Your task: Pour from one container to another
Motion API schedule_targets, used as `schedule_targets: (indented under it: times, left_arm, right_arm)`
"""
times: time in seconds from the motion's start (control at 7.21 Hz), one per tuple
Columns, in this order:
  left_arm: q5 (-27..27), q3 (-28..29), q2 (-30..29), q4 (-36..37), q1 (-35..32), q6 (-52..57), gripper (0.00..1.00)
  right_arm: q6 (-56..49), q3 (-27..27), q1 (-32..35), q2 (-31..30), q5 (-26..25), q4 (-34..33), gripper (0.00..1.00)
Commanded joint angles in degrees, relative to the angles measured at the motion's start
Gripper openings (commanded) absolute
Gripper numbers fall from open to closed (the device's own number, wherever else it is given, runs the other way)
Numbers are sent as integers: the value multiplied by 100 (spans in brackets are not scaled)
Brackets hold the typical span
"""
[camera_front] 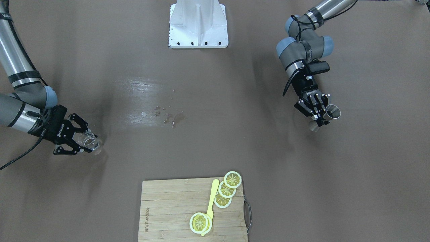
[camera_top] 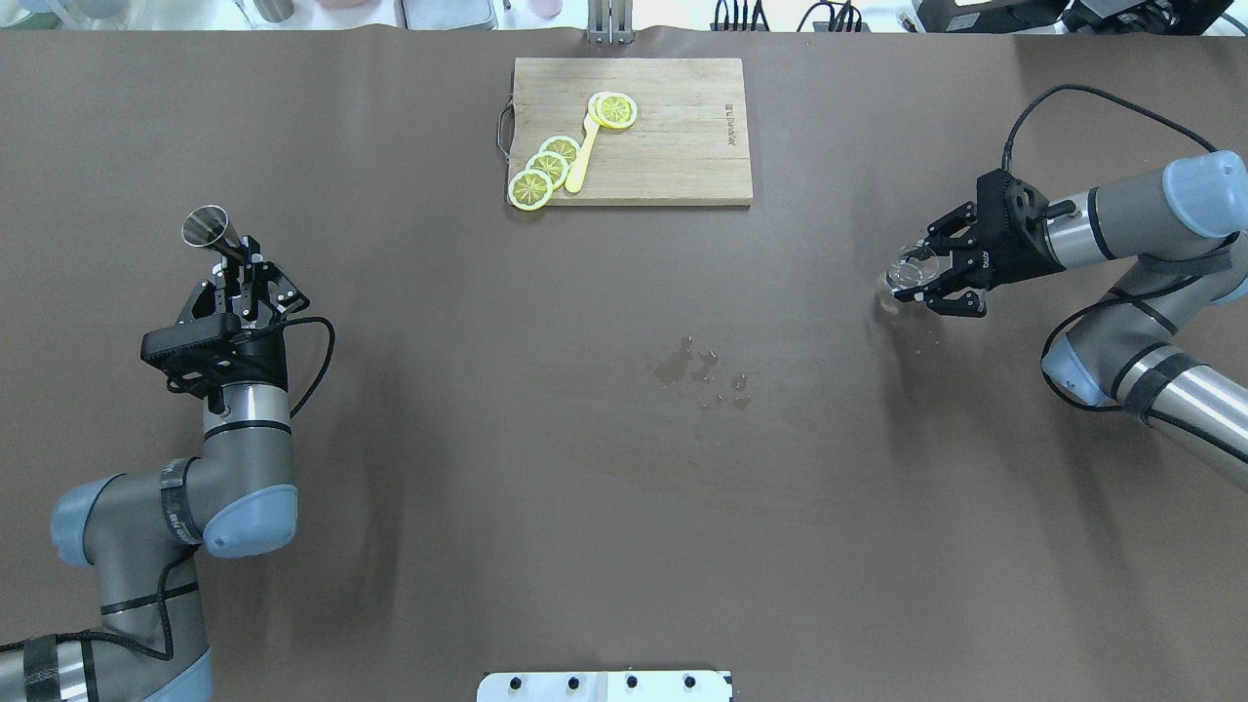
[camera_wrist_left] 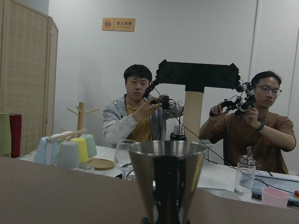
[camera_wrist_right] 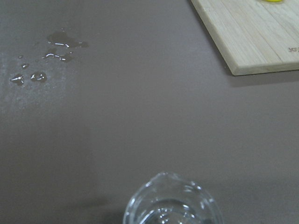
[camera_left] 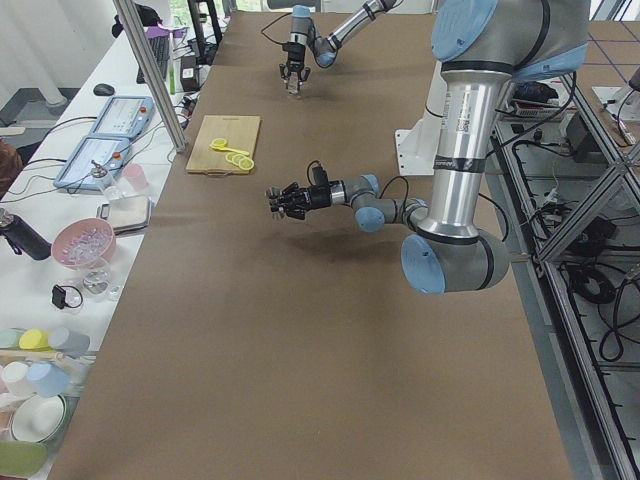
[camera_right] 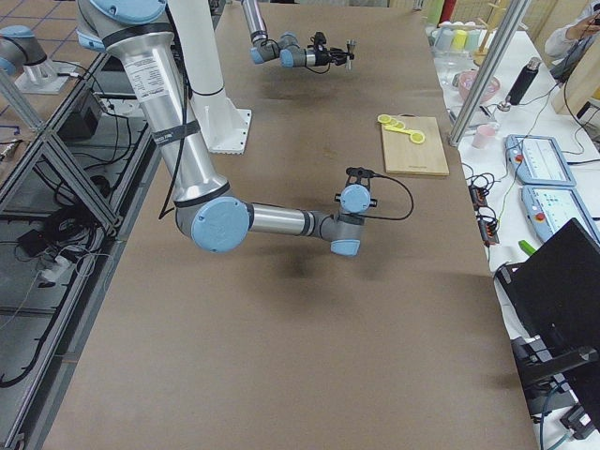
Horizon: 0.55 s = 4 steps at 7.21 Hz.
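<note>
The rectangular bamboo cutting board (camera_top: 673,146) lies at the far edge of the brown table (camera_top: 439,439), opposite the white metal robot base (camera_top: 604,685). It carries the yellow lemon slices (camera_top: 548,166) and the yellow spoon (camera_top: 581,156) on its left half. The patch of spilled clear liquid (camera_top: 682,366) lies mid-table between board and base. The conical steel jigger (camera_top: 206,226), in the left gripper (camera_top: 242,255), is far left, and the clear glass cup (camera_top: 902,276), in the right gripper (camera_top: 923,276), is far right.

The bottom edge of the left wrist view cuts off the jigger's (camera_wrist_left: 167,179) lower part. The bottom edge of the right wrist view cuts the glass (camera_wrist_right: 170,203) just under its rim, so its fill cannot be told. There the board (camera_wrist_right: 247,32) runs off the upper right corner, and the front view's bottom edge cuts it too.
</note>
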Motion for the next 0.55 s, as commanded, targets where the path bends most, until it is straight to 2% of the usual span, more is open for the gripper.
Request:
schedule_targets:
  times: [0.0,0.14,0.42]
  left_arm:
    - [102,210,-41,48,57,-154,0]
    - [103,263,-94,257,66,-363,0]
    - [269,369,-156,1117,75,-1337,0]
  right_arm:
    - [16,19,-36,-77,-47,26,0]
    - [42,116,-27,-173,-38,35,0]
    - [51,475,-27,-506,-38,44,0]
